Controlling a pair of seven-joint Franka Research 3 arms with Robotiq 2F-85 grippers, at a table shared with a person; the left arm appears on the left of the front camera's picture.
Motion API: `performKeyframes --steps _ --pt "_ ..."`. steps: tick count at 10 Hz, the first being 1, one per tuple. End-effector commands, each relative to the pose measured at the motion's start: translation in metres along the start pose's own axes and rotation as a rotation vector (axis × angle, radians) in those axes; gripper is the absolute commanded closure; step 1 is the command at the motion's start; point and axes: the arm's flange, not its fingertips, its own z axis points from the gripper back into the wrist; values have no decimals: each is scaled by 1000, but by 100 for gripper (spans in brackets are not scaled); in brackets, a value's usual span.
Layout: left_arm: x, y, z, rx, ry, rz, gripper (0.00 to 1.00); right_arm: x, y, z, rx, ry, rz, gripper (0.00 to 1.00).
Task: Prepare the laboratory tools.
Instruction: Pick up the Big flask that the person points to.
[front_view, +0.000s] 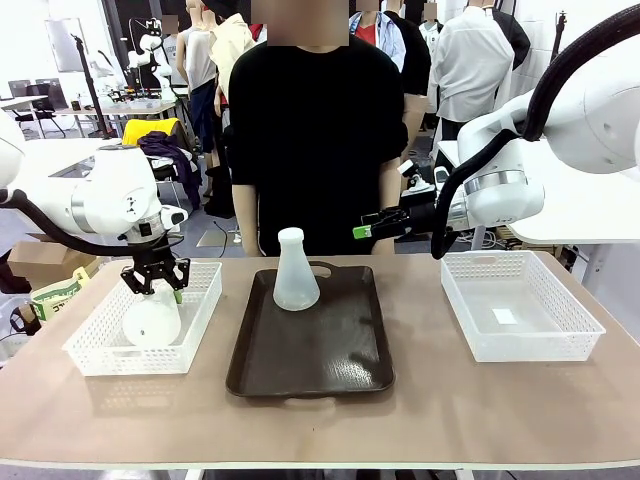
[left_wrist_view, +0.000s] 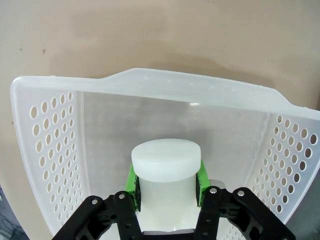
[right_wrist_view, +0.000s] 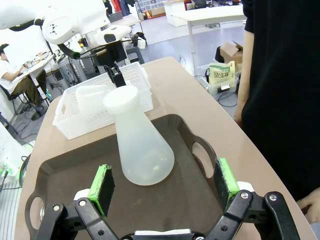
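Looks 1/2 done: flask (front_view: 295, 272) at tray's (front_view: 310, 350) 12 o'clock. We've left jaws clamped on 2nd flask's (front_view: 152, 322) neck, 9 o'clock basket (front_view: 130, 360); right jaws wide open, empty.

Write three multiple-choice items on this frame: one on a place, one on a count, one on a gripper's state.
1. Where on the dark tray does the free flask stand? A on its far half; B on its near edge; C off it.
2. How many white mesh baskets are there? A one; B two; C three.
3. The left gripper is: A open above the tray; B shut on the second flask, at its neck; C shut on nothing.
Key: 1 A, it stands upright toward the person's side. 2 B, one sits at each side of the tray. 3 B, the green pads clamp the neck.
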Motion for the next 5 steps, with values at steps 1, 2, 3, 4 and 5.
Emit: performKeyframes --steps 1,2,3,4,5 --pt "-3 0 1 -5 -16 -1 100 -1 1 0 4 9 3 0" --pt "-3 0 1 -5 -16 -1 100 -1 1 0 4 9 3 0" --pt "-3 0 1 -5 -16 -1 100 -1 1 0 4 9 3 0" --pt "-3 0 1 -5 -16 -1 100 -1 1 0 4 9 3 0" --pt "-3 0 1 -5 -16 -1 100 -1 1 0 4 9 3 0"
